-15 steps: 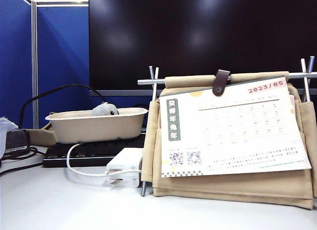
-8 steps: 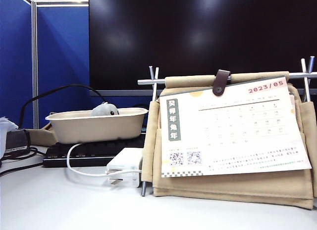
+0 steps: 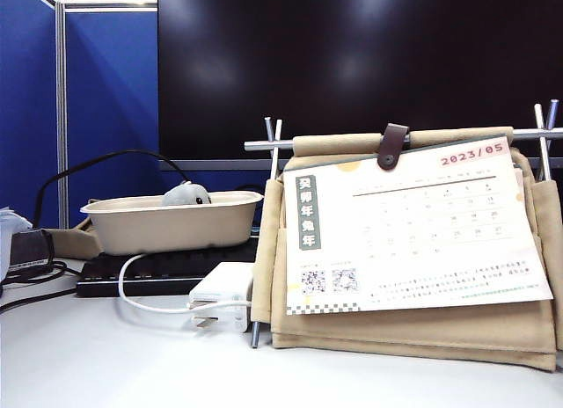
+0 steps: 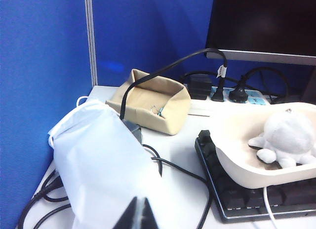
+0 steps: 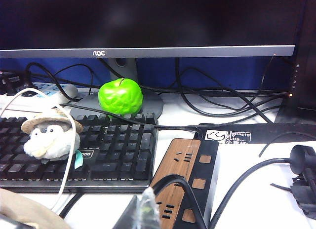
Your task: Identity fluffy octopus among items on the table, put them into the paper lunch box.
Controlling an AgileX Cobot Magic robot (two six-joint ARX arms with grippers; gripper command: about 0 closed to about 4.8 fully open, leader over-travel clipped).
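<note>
— Where the octopus (image 4: 287, 138) is concerned, what do you see?
— It sits inside the lunch box (image 4: 237, 162), which rests on the keyboard (image 4: 256, 202).
— And your fingers?
— My left gripper (image 4: 139, 215) and right gripper (image 5: 140, 211) are both pressed together, holding nothing, well apart from the box.

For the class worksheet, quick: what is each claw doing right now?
Left claw: tips meet at the wrist view's edge, closed, holding nothing.
Right claw: closed above the desk, holding nothing.
</note>
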